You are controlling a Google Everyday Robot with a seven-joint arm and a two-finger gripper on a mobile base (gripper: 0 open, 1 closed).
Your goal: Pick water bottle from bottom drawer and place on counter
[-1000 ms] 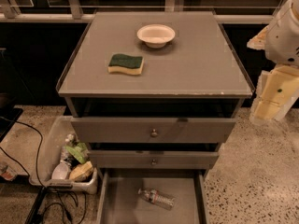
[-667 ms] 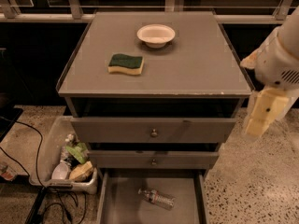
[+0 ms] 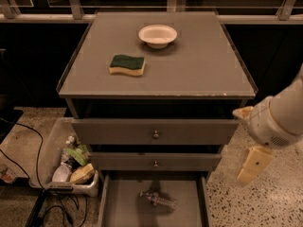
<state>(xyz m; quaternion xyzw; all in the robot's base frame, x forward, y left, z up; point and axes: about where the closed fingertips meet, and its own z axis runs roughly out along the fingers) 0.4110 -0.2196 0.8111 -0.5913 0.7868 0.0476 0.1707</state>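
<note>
The water bottle point(image 3: 159, 201), small and clear, lies on its side on the grey floor of the open bottom drawer point(image 3: 124, 207), near the middle. The counter point(image 3: 199, 65) is the flat grey cabinet top above it. My gripper point(image 3: 251, 163) hangs from the white arm at the right side of the cabinet, level with the middle drawer. It is to the right of the bottle and above it, apart from it, and holds nothing that I can see.
A green-and-yellow sponge point(image 3: 127, 64) and a white bowl point(image 3: 157, 34) sit on the counter. Two grey drawers with round knobs point(image 3: 155, 134) stand partly open above the bottom one. A bin of clutter point(image 3: 66, 167) and cables point(image 3: 28, 141) lie on the floor at the left.
My arm and gripper have moved down and to the left, from beside the counter's right edge to beside the drawers. The bottle, sponge and bowl have not moved.
</note>
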